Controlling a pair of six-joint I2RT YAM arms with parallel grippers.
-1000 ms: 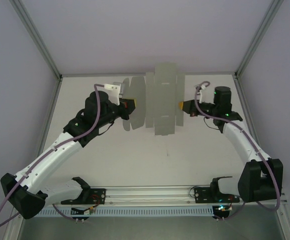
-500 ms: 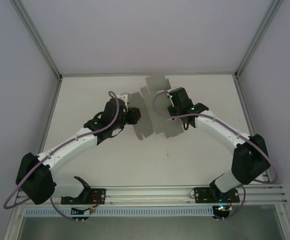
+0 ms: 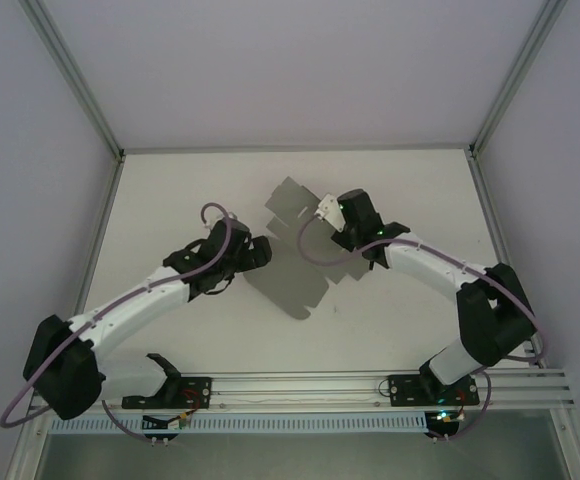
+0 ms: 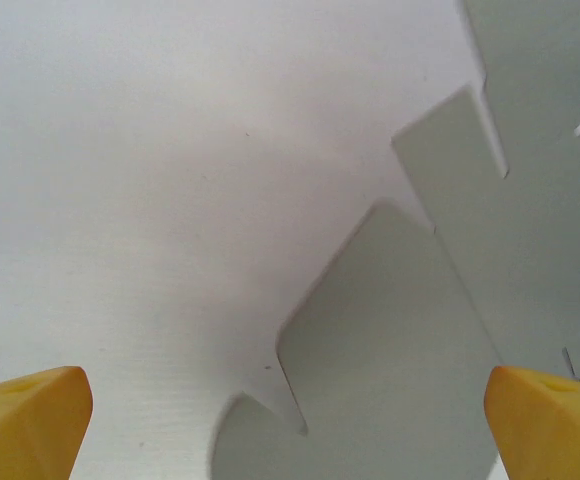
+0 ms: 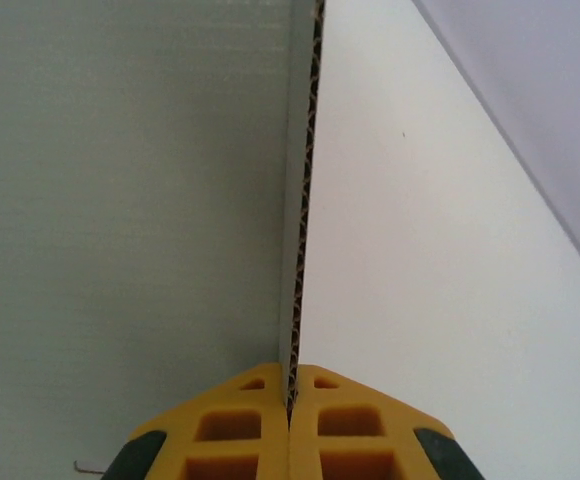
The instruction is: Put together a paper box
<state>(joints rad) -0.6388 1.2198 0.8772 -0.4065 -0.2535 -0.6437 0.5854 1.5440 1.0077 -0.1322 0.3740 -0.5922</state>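
The paper box (image 3: 295,285) is a flat grey die-cut sheet with flaps, held at a slant over the middle of the white table. My right gripper (image 5: 290,400) is shut on one edge of it, the yellow fingers (image 5: 230,430) pinching the corrugated edge, with the grey sheet (image 5: 130,200) spreading to the left. My left gripper (image 3: 258,250) sits just left of the sheet and is open. In the left wrist view its yellow fingertips (image 4: 30,420) stand far apart at the bottom corners with nothing between them, and the rounded flaps of the sheet (image 4: 400,350) lie ahead.
The white table (image 3: 170,200) is bounded by grey walls and aluminium posts (image 3: 70,75) at the back corners. A metal rail (image 3: 300,385) with both arm bases runs along the near edge.
My left gripper has opened, let go of the sheet and drawn back a little. The right arm has swung inward, carrying and turning the sheet to a slant.
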